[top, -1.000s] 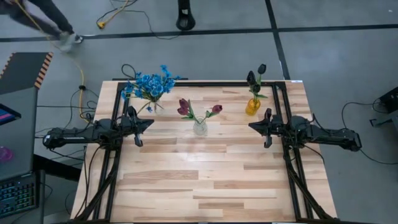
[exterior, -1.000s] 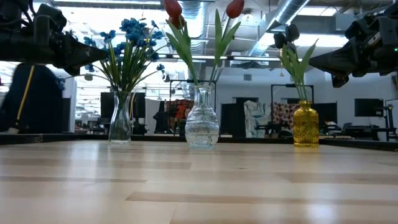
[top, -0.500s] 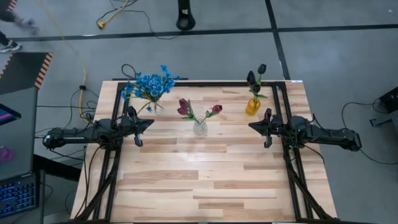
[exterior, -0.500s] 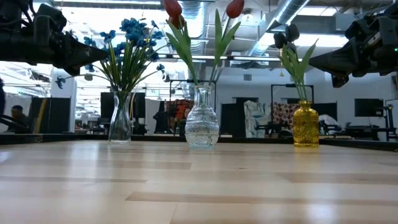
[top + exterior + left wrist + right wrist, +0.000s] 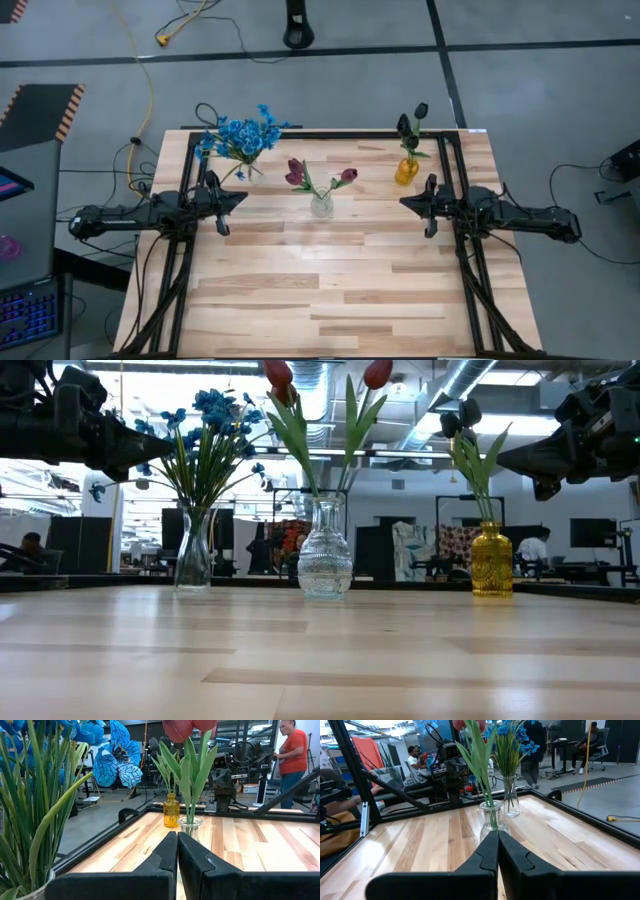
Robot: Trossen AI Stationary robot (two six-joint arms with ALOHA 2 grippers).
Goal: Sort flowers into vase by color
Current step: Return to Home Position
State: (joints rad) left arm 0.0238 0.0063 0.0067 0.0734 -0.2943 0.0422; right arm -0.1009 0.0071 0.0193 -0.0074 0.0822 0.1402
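Jaws closed and empty on my left arm [image 5: 150, 213] and right arm [image 5: 510, 213], over the bench [image 5: 330, 285]. Blue flowers [image 5: 240, 135], red flowers [image 5: 296, 175] and black flowers [image 5: 419, 111] fill separate vases [image 5: 322, 206].

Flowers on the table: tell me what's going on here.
Nothing is being handled at this moment. The flowers stand sorted by color in three vases along the far part of the table: blue flowers in a slim clear vase, red tulips in a round clear vase, and dark buds in a yellow vase. The left gripper and right gripper are shut and empty, held above the table at its two sides, pointing toward each other.
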